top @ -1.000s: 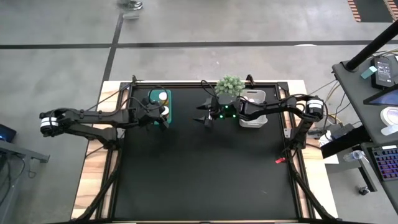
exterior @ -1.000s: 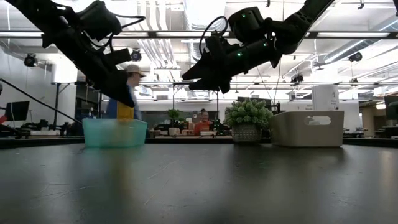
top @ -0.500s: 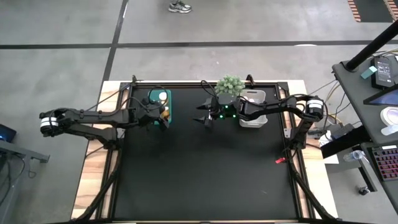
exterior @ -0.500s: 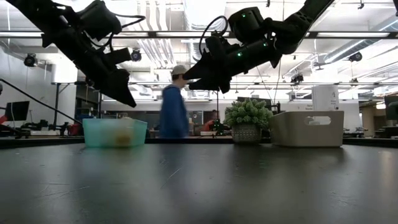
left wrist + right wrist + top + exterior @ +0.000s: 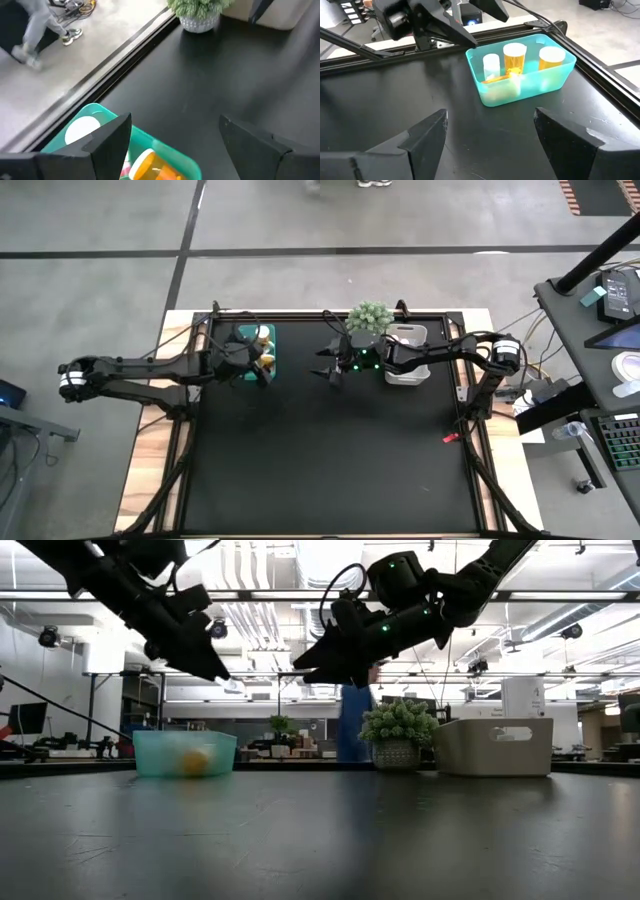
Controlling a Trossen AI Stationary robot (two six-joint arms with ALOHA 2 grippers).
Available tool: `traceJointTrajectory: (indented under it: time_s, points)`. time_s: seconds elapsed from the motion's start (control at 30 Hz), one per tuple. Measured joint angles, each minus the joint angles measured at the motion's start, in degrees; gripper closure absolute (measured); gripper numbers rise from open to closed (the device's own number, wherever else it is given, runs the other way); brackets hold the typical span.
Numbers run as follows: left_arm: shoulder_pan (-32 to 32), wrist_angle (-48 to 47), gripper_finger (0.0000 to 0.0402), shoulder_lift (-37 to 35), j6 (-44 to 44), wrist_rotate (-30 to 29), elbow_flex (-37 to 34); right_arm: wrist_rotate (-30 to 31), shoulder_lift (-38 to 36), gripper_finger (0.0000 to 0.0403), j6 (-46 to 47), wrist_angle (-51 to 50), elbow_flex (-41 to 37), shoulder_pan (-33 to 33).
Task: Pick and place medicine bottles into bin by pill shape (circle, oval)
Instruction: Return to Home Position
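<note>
Hovering over the translucent teal plastic bin (image 5: pixel 520 92), at its side toward the middle of the black counter (image 5: pixel 320 450), the left gripper (image 5: pixel 175 120) held its fingers wide apart with nothing between them. The bin sat at the counter's back edge and held the medicine bottles (image 5: pixel 262 336). 3 of them stood upright under round white caps: a pale-bodied bottle (image 5: pixel 491 65), an amber bottle in the middle (image 5: pixel 514 57) and a second amber bottle at the bin's end (image 5: pixel 551 56). 1 more orange bottle (image 5: pixel 150 167) lay on its side among them. Any print on their labels was too small to read.

The right gripper (image 5: pixel 491 114) hung above the counter between the teal bin and the spiky green potted plant (image 5: pixel 369 317), close to the plant, with its fingers also apart and empty. Just beside the plant stood the white rectangular plastic bin (image 5: pixel 495 745), partly crossed by the right arm, and its contents could not be made out.
</note>
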Motion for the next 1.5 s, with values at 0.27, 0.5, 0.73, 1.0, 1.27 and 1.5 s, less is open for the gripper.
traceJointTrajectory:
  time_s: [0.27,0.5,0.73,1.0,1.27,1.5]
  points:
    - [-1.53,-1.34,0.0118,-0.11,1.85,7.45,3.78,1.07,-1.12,0.0118,-5.77,0.5,-0.04,-0.13]
    - [-7.08,-0.42,0.0122,-4.48,16.1,21.02,4.43,1.05,-8.54,0.0142,-13.21,0.73,-4.24,-0.13]
    - [-9.3,-0.81,0.0174,-13.71,16.05,21.19,-1.61,1.05,-18.33,0.0172,-17.02,7.42,-15.15,-0.13]
    - [-9.37,0.32,0.0254,-25.94,18.66,21.21,-8.38,3.44,-30.35,0.0183,-18.11,11.51,-27.2,-0.13]
    - [-9.33,6.91,0.0312,-35.59,19.6,21.23,-16.91,5.53,-40.72,0.0184,-19.1,17.1,-37.71,-0.13]
    - [-9.22,10.31,0.0343,-46.06,21.95,21.22,-22.38,5.98,-49.81,0.0184,-20.86,25.08,-47.5,-0.15]
